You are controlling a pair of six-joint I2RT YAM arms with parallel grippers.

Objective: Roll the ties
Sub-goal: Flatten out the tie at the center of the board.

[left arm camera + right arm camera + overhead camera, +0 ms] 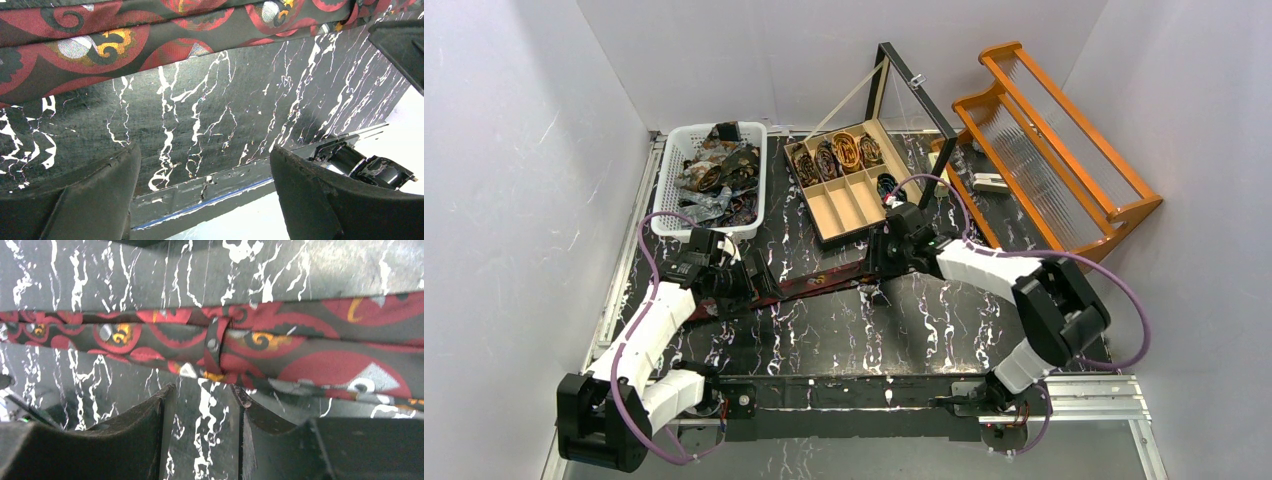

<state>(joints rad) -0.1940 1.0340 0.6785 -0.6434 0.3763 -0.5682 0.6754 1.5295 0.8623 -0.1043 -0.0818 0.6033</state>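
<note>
Red-and-black patterned fabric tie (824,281) lies flat. Left gripper (205,160) wide apart, right gripper (202,390) half-parted, both empty. Pinch one end square, roll tight.

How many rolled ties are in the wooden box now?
5 rolled ties, four of them one per compartment along the wooden box's far row. A dark one in the near row's right compartment is the fifth.

No writing, label, brand, number or sign can be read in any view.
</note>
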